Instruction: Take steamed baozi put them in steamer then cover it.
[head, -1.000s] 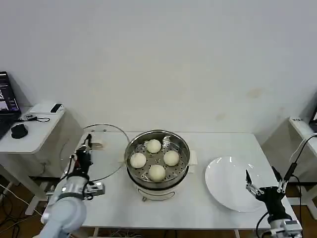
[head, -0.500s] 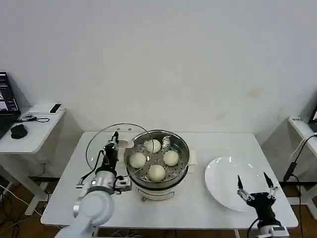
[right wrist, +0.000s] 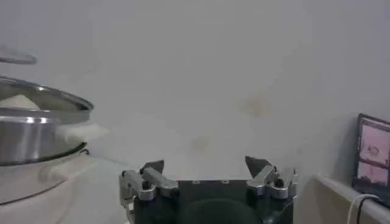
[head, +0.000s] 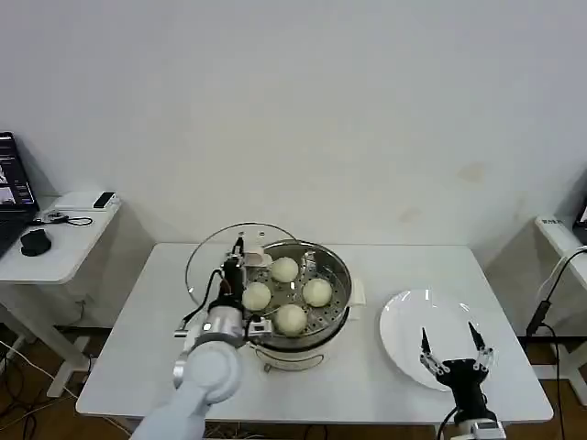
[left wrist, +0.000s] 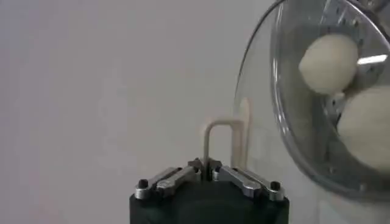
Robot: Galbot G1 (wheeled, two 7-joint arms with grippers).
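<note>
Four steamed baozi (head: 286, 295) sit on the perforated tray inside the steamer (head: 337, 310), a shiny steel pot with cream side handles on a white base, standing about mid-table on the white table (head: 119, 357); two of the buns show through the glass in the left wrist view (left wrist: 329, 64); a round glass lid (head: 209, 259) with a metal rim is held tilted at the pot's left edge, overlapping the rim on that side but not seated on it; the left gripper (head: 237, 266) is clamped on the lid's cream loop handle (left wrist: 224, 141) (its fingers pinched together at the base of the loop); a flat white plate (head: 415, 321) lies on the table to the right of the pot, apart from it; the right gripper (head: 455, 347) hovers at the plate's near edge, fingers spread wide with nothing between them.
</note>
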